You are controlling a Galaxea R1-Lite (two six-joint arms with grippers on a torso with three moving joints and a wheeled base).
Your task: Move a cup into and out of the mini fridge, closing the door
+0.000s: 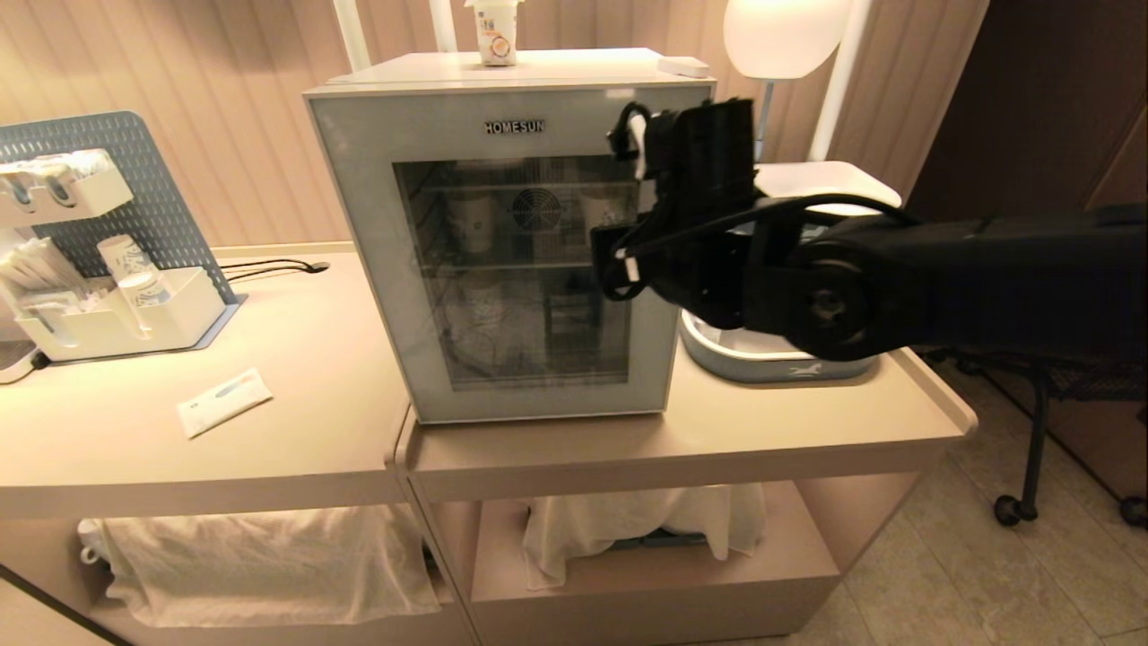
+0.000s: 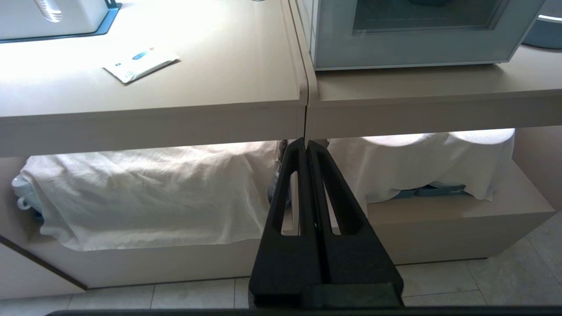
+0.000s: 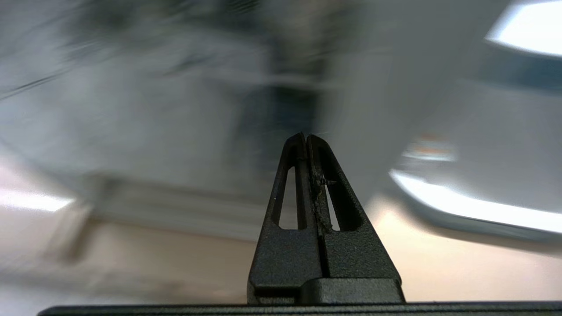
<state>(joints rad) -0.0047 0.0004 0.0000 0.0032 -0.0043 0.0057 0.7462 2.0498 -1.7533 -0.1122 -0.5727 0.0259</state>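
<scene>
The mini fridge point(image 1: 502, 260) stands on the counter, and its lower front shows in the left wrist view point(image 2: 408, 48). Its grey-framed glass door point(image 1: 359, 269) lettered HOMESUN is closed. The white cup point(image 1: 493, 31) with an orange picture stands upright on the fridge's top, near the back. My right arm point(image 1: 700, 179) reaches in from the right, its wrist in front of the door's upper right corner. The right gripper point(image 3: 306, 137) is shut and empty, and its wrist view is smeared. My left gripper point(image 2: 306, 142) is shut and empty, low before the counter's front edge.
Other cups point(image 1: 473, 220) show through the glass. A pegboard organizer point(image 1: 134, 206) holding paper cups stands far left, with a sachet point(image 1: 224, 402) on the counter. A round grey-white tray point(image 1: 776, 366) sits right of the fridge. White cloths point(image 1: 269, 561) cover the lower shelf. A black mesh cart point(image 1: 1040, 422) stands right.
</scene>
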